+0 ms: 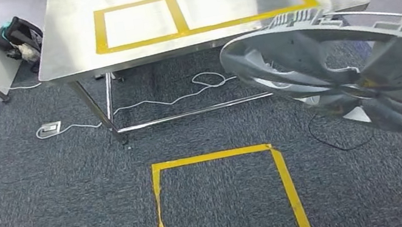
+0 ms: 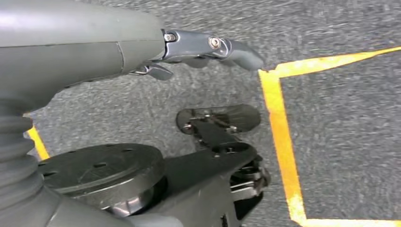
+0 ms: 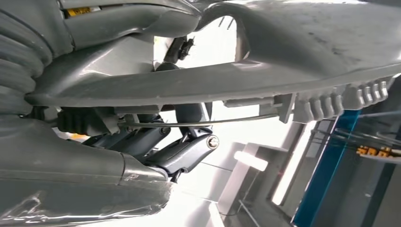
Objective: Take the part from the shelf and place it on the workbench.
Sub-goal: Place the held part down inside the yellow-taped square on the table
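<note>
- Right now my right hand (image 3: 156,142) grips the part (image 1: 358,75), a big grey ribbed plastic fan ring with spokes and a notched rim; it fills the right side of the head view, held off the floor.
- In the right wrist view my dark fingers (image 3: 189,149) curl under the rim, clamped on it; the wire hoop along the edge sits just beside them.
- My left hand (image 2: 208,49) hangs over the carpet, holds nothing, fingers loosely extended and apart.
- The bench (image 1: 77,54) is at upper centre of the head view: shiny brushed steel top, two yellow tape boxes (image 1: 198,3) on it, well apart from the part.
- Step in hand, I judge: carry the part to the bench. To do it well I'd keep the ring level, clear the near bench edge, and lower it flat inside the tape.
- Floor is dark speckled carpet (image 1: 48,207), with a yellow tape square (image 1: 226,202) at lower centre and a white cable (image 1: 171,100) under the bench; watch footing there.
- One-sided grip on a wide ring: likely to sag or swing.
</note>
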